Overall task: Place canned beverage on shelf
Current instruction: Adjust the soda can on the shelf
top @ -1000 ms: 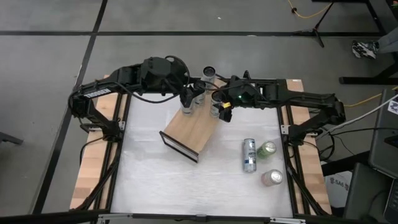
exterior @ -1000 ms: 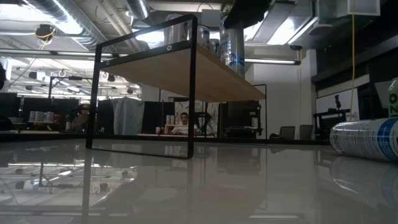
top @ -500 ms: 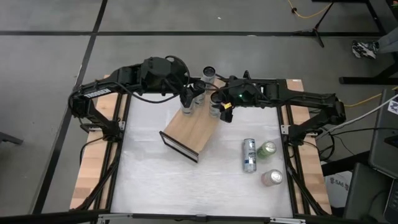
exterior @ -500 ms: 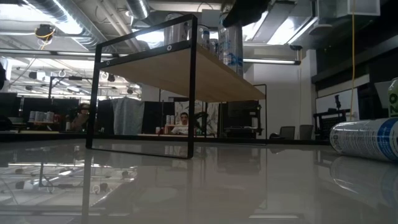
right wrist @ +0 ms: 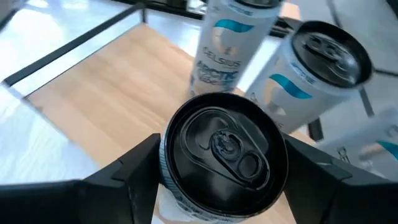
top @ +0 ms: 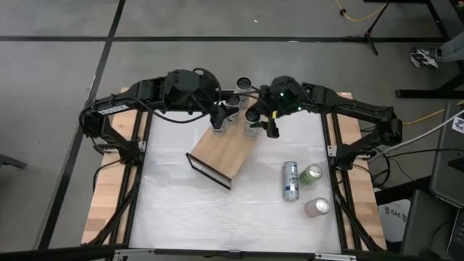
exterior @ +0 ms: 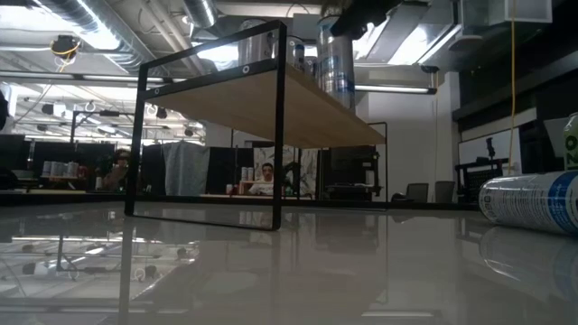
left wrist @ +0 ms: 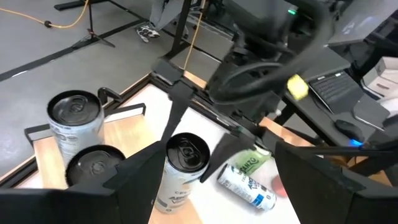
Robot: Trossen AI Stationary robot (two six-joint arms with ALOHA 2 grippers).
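Note:
The shelf (top: 217, 156), a light-wood board on a black frame, stands slantwise in the middle of the table. A black-topped can (right wrist: 224, 149) stands at its far end with my right gripper (right wrist: 224, 158) shut on it. In the low view this can (exterior: 336, 63) rests upright on the board (exterior: 271, 99). Two more cans (right wrist: 227, 46) (right wrist: 317, 68) stand just beyond it. My left gripper (top: 220, 122) hangs open over the shelf's far left corner, above those cans and touching none. My right gripper pinches the black-topped can between its two fingers, on opposite sides of the wall just under the rim (right wrist: 166, 171). The fingers come slanting down from the table's far right. The can stands upright, its base on the shelf board.
On the table's right lie a silver-blue can on its side (top: 291, 180), a green can (top: 311, 174) and a pink-topped can (top: 317, 207). Another can (top: 244, 85) stands on the shelf at its far end. People sit in the room beyond (exterior: 266, 176).
My right hand has swung toward the table's far edge and rolled at the wrist, the fingers staying at the can. In the low view the can has gone from slightly tilted to upright on the shelf board.

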